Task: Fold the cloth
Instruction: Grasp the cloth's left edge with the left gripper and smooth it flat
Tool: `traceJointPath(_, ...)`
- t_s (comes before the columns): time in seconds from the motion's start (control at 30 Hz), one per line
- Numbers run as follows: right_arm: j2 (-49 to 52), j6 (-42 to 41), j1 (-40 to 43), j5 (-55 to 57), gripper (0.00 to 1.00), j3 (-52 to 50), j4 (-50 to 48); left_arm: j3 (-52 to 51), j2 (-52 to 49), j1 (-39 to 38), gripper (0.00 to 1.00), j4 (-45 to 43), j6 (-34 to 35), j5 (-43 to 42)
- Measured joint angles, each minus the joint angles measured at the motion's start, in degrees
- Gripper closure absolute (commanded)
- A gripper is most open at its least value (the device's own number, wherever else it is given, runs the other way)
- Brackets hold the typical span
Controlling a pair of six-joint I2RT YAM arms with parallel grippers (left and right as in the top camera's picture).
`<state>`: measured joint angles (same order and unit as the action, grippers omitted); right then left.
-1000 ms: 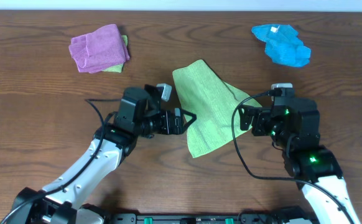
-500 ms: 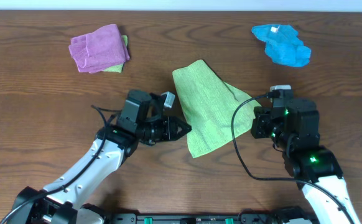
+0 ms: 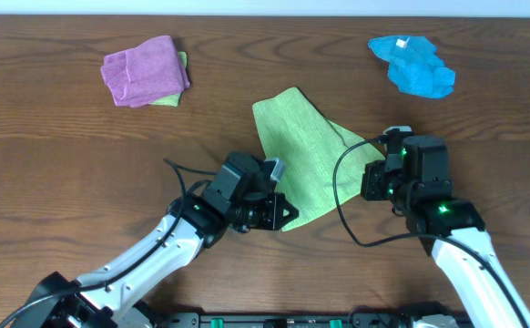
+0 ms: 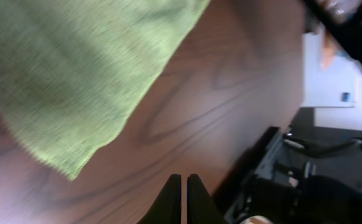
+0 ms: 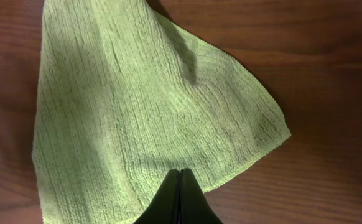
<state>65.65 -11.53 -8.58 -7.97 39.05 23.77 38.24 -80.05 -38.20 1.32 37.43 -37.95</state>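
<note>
Cloth [image 3: 303, 159] centre, purple-pink cloth [image 3: 142, 70] far left, blue cloth [image 3: 412, 66] far right. Left gripper [image 4: 181, 182], right gripper [image 5: 180, 177] both pinched together, flanking cloth.

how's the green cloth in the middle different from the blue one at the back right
The lime-green cloth lies spread mostly flat; the blue cloth is bunched in a crumpled heap. The lime-green cloth covers more table than the blue cloth. The blue cloth shows a white tag; the lime-green cloth shows none. Both lie on the wooden table.
</note>
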Motion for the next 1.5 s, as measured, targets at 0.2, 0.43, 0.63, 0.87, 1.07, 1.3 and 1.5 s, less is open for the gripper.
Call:
traceJointPath(0.2, 0.79, 0.37, 0.00, 0.00, 0.99, 0.00, -2.29, 0.04, 0.00, -0.28, 0.94, 7.98, -2.25, 6.84)
traceJointPath(0.43, 3.19, 0.50, 0.00, -0.28, 0.99, 0.00, -3.34, 0.04, -0.13, -0.28, 0.94, 6.62, -4.04, 10.95)
traceJointPath(0.63, 4.17, 0.96, 0.00, -0.66, 0.98, 0.00, -5.49, 0.15, -3.54, -0.28, 0.94, 4.20, -4.46, 11.15)
traceJointPath(0.87, 4.74, 1.68, 0.11, -0.85, 0.99, 0.00, -6.80, 3.39, -8.13, -0.68, 0.94, 4.42, -4.74, 10.95)
traceJointPath(1.07, 7.45, 1.75, 0.37, -1.09, 0.98, 0.00, -7.28, 6.60, -10.69, -2.12, 0.94, 4.46, -5.73, 10.86)
traceJointPath(1.3, 8.98, 1.77, 0.37, -1.14, 0.99, 0.00, -8.33, 7.32, -11.34, -2.60, 0.94, 8.04, -6.32, 10.80)
traceJointPath(1.5, 8.98, 1.77, 0.37, -1.38, 0.98, 0.00, -9.31, 7.32, -11.37, -4.70, 0.94, 8.81, -6.43, 11.61)
